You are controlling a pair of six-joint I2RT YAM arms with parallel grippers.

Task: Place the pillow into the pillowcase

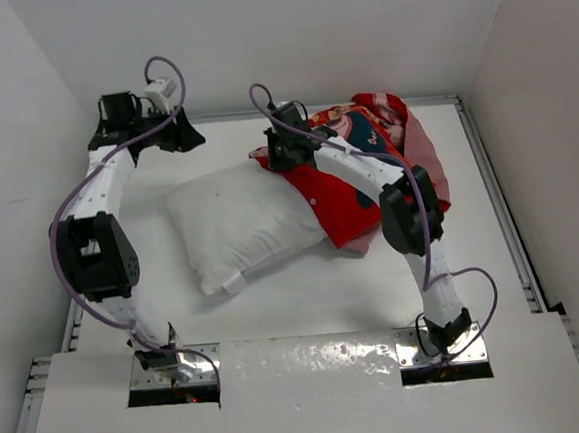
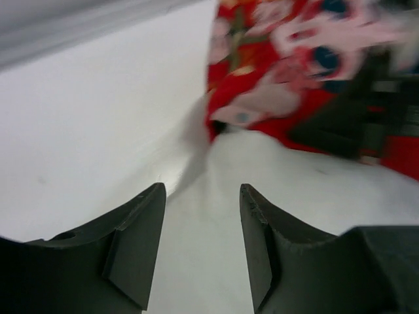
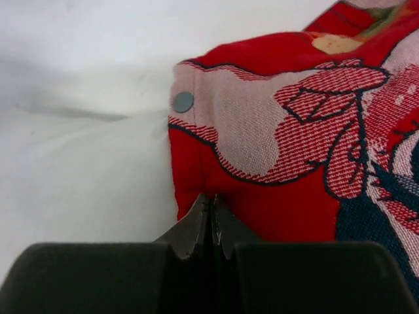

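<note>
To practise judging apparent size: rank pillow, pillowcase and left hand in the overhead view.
The pillow and pillowcase look about alike; the right arm hides part of the pillowcase. Smallest: left hand.

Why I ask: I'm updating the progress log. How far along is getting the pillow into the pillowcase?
Done: the pillow has one end under the pillowcase edge, inside or not unclear. In hand: the right hand is shut on the pillowcase hem; the left hand is open, empty. Left: nearly all the pillow lies bare.
</note>
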